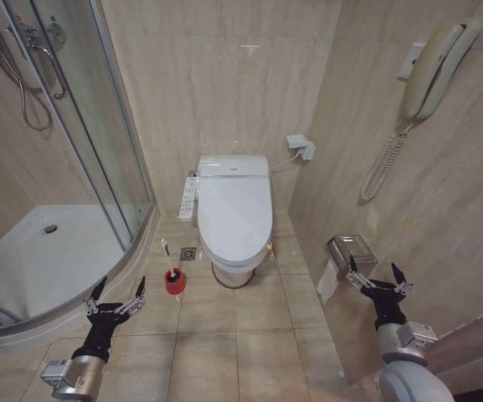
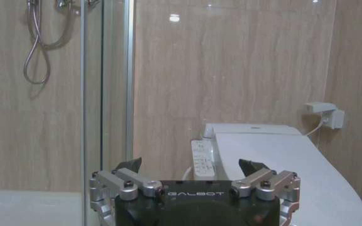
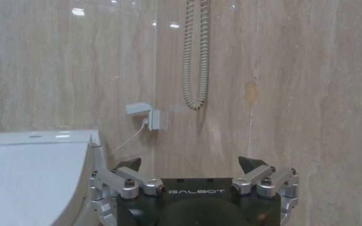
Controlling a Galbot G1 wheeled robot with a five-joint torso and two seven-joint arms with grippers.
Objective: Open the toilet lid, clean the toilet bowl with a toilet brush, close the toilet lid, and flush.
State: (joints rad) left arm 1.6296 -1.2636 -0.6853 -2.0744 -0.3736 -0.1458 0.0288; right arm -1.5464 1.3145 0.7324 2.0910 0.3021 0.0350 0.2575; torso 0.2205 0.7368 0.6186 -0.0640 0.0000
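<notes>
Left gripper (image 1: pixel 117 292) and right gripper (image 1: pixel 377 277) are hovering low, fingers spread wide, holding nothing; toilet lid (image 1: pixel 234 208) is sitting closed.

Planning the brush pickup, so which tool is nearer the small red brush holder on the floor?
Left. The left tool hangs open just short of the small round red brush holder; the right tool is open to the right of the closed white toilet lid.
</notes>
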